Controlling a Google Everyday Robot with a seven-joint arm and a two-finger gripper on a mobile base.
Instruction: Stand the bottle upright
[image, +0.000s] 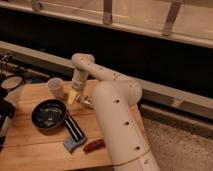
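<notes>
Nearest the camera, the arm's thick white link rises from the lower right and covers part of the wooden table. Beside it on the table lie a brown sausage-shaped item and a blue block with a dark-striped top. Beyond these stands a dark round bowl. The bottle comes next. It is a small pale cylinder lying on its side on the wood, with a greyish patch on its flank. Its far end is hidden behind the arm's link, and neither label print nor cap can be made out. The gripper hangs low over the table from the bent wrist, pointing downward. The bottle lies just beside the gripper, on the side toward the thick link, in the space between the two. Whether they touch cannot be told, but the gripper is wide open and holds nothing. A white paper cup stands upright further back, near the gripper but apart from it. Farthest off, a dark wall is topped by a railing.
</notes>
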